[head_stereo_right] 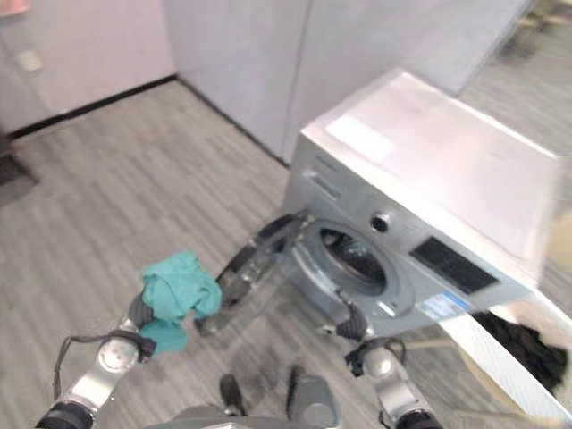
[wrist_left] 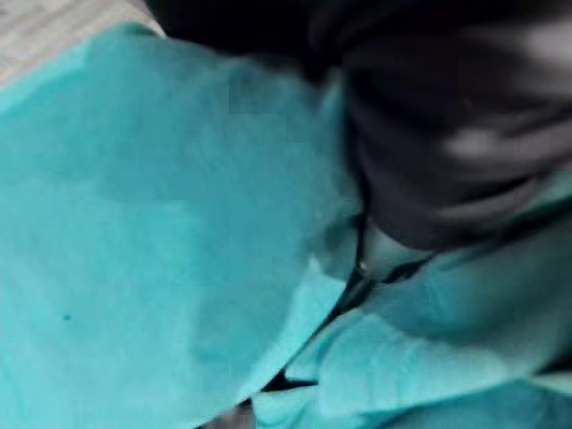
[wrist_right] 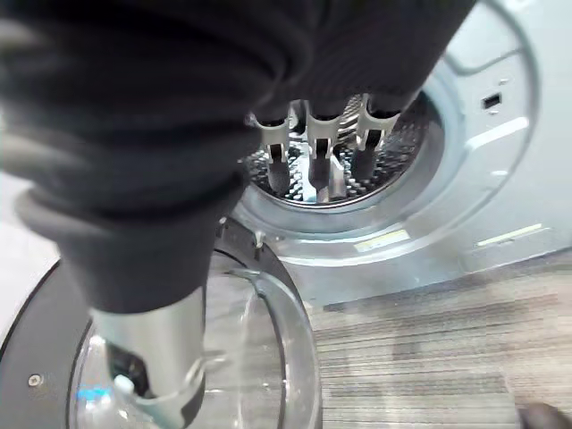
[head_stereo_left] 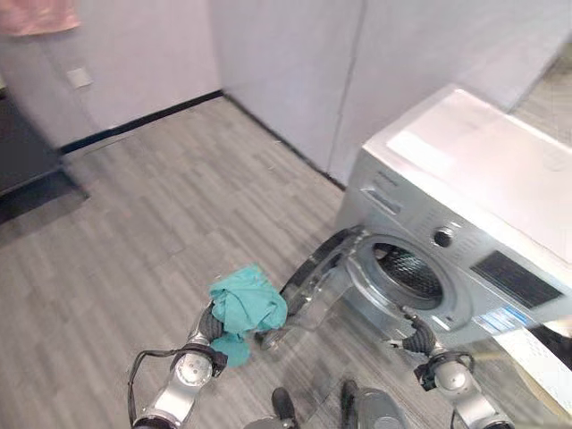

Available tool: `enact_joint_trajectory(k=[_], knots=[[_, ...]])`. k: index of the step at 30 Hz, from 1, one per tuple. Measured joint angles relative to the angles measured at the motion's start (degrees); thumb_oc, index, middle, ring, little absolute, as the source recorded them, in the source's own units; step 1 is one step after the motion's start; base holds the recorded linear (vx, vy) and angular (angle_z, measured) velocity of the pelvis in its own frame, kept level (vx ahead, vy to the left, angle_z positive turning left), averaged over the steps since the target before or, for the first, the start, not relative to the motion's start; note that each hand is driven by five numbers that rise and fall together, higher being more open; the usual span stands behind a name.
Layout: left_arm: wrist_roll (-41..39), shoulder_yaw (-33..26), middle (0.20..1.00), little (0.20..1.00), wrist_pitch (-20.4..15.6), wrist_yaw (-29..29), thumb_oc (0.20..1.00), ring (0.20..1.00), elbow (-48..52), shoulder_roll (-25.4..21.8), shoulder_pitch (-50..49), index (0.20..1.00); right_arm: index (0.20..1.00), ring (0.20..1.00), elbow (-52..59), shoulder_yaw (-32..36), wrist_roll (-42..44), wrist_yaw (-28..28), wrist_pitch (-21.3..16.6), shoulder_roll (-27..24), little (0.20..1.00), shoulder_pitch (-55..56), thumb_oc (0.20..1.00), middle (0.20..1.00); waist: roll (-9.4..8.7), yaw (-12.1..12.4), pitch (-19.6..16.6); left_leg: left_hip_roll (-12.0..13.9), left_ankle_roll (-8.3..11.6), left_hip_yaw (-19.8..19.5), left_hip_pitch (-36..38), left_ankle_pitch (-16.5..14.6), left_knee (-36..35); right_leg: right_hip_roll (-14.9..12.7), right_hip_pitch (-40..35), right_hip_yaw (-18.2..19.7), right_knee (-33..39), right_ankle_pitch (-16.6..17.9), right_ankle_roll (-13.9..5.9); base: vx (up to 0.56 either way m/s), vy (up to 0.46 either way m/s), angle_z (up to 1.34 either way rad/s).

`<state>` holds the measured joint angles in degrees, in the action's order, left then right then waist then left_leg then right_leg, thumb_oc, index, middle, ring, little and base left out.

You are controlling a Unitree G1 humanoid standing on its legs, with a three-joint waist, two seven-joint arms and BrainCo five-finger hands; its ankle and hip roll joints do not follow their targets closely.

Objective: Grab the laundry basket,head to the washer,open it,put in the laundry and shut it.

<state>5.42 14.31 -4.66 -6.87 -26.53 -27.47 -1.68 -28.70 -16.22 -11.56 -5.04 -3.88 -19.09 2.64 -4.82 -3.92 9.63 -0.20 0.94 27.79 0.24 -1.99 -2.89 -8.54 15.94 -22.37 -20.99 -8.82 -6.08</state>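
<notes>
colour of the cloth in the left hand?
Teal cloth, plain; clearest in the left eye view.

I find no text, number or brand that can be read. The washer [head_stereo_left: 465, 232] carries a blue and white sticker [head_stereo_left: 500, 320] on its front, low beside the drum opening, and a pale label [wrist_right: 382, 239] under the door rim; the print on both is too small to make out.

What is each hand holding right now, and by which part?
The left hand holds a bunched teal cloth; which part it grips cannot be told. The right hand holds nothing, its fingers loose before the washer.
</notes>
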Motion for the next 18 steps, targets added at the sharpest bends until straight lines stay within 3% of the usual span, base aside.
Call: enact_joint_trajectory(k=[3,5,7,9,10,11,12,14,15,16,17,18], knots=[[1.6,1.3,0.200,0.200,-0.1,0.4,0.200,0.200,5.7,-0.3,-0.3,0.200,1.000,1.000,-0.9,1.2,-1.0,0.0,0.3,-1.8,1.000,1.5,1.000,1.000,-0.72,-0.9,-0.4,-0.7,-1.18,2.7,0.1,-1.8,2.0,-1.0,-0.1,-4.1,1.2,0.0,0.18,0.16,-0.050,-0.47],[4.3,1.2,0.200,0.200,-0.7,0.5,0.200,0.200,12.0,-1.8,-0.8,0.200,1.000,1.000,-1.2,2.5,-1.6,0.0,0.0,-2.7,1.000,3.6,1.000,1.000,-0.10,-0.9,-0.5,-0.7,-0.91,3.2,0.1,-2.6,3.0,0.2,-0.9,-2.0,2.7,0.3,0.69,0.22,-0.122,-0.28],[4.9,0.5,0.200,0.200,-2.2,0.4,0.200,0.200,18.7,-4.0,-3.1,0.200,1.000,1.000,-1.9,2.4,-2.0,0.1,-0.1,-2.7,1.000,5.5,1.000,1.000,0.41,-0.6,-0.9,0.1,-0.84,3.7,1.8,-2.6,3.8,2.5,-2.8,0.8,5.0,1.8,2.82,0.13,-0.096,-0.17],[5.0,0.5,0.200,0.200,-3.0,0.4,0.200,0.200,19.9,-4.2,-3.1,0.200,1.000,1.000,-2.2,2.3,-2.0,0.1,-0.3,-2.8,1.000,6.6,1.000,1.000,0.80,-0.7,-1.2,1.1,1.24,3.8,2.8,-4.0,5.9,4.0,-4.5,1.7,5.6,2.2,4.07,0.09,-0.078,-0.14],[5.3,0.5,0.200,0.200,-3.3,0.3,0.200,0.200,20.0,-4.4,-3.1,0.200,1.000,1.000,-2.9,2.2,-2.0,0.1,-0.4,-2.6,1.000,6.7,1.000,1.000,0.38,-0.5,-1.4,1.4,1.32,2.7,2.6,-4.0,8.4,4.3,-5.3,3.2,6.7,3.2,5.47,0.09,-0.068,-0.34],[6.7,0.5,0.200,0.200,-3.4,0.3,0.200,0.200,19.9,-4.6,-3.1,0.200,1.000,1.000,-4.2,2.1,-2.0,0.2,-0.7,-2.6,1.000,5.9,1.000,1.000,-0.22,-0.1,-1.8,2.2,1.32,-1.9,0.6,-4.0,15.0,5.1,-6.4,4.9,8.2,3.1,7.45,0.03,-0.033,-0.53],[7.1,0.7,0.200,0.200,-3.6,0.3,0.200,0.200,19.9,-4.6,-3.2,0.200,1.000,1.000,-4.1,2.1,-2.0,0.2,-0.9,-3.0,1.000,5.8,1.000,1.000,-0.50,0.4,-2.1,3.4,0.99,-4.1,-1.1,-4.7,19.0,5.2,-7.5,5.9,10.0,4.8,8.09,0.00,-0.001,-0.69],[7.2,1.1,0.200,0.200,-4.0,0.4,0.200,0.200,19.8,-3.8,-3.0,0.200,1.000,1.000,-3.7,2.2,-1.9,0.1,-1.1,-4.7,1.000,5.2,1.000,1.000,0.63,0.4,-2.3,5.9,1.49,-6.8,-1.2,-6.5,19.9,7.1,-9.6,5.8,12.4,6.8,10.24,0.05,0.007,-0.42],[7.2,1.1,0.200,0.200,-4.4,0.5,0.200,0.200,20.0,-3.9,-2.8,0.200,1.000,1.000,-3.7,2.2,-2.0,0.1,-1.1,-5.0,1.000,4.7,1.000,1.000,1.18,-0.1,-2.5,6.9,1.59,-7.4,-1.2,-6.6,19.8,7.7,-9.8,5.8,12.5,6.8,10.26,0.15,0.060,-0.08],[7.3,1.0,0.200,0.200,-4.5,0.4,0.200,0.200,20.1,-4.1,-2.6,0.200,1.000,1.000,-3.8,2.2,-1.9,0.1,-1.1,-5.2,1.000,4.3,1.000,1.000,1.39,-0.4,-2.5,6.9,1.90,-9.8,-2.1,-4.0,21.6,8.5,-10.0,7.4,13.2,6.4,10.83,0.22,0.107,-0.25],[7.5,2.3,0.200,0.200,-4.2,0.3,0.200,0.200,19.9,-4.1,-1.8,0.200,1.000,1.000,-4.1,2.3,-1.9,0.1,-0.9,-5.1,1.000,3.6,1.000,1.000,0.26,0.2,-2.2,5.7,1.89,-16.0,-5.1,-5.0,26.4,8.9,-10.6,10.4,15.1,6.8,11.29,0.28,0.170,-1.05],[8.8,6.3,0.200,0.200,-4.3,0.4,0.200,0.200,19.5,-3.6,-0.2,0.200,1.000,1.000,-3.9,2.4,-1.9,0.0,-1.2,-5.0,1.000,1.3,1.000,1.000,-1.58,1.8,-2.0,0.6,1.99,-24.5,-5.0,-5.0,9.9,7.8,-13.2,15.4,21.7,10.3,9.37,0.25,0.148,-1.19]])
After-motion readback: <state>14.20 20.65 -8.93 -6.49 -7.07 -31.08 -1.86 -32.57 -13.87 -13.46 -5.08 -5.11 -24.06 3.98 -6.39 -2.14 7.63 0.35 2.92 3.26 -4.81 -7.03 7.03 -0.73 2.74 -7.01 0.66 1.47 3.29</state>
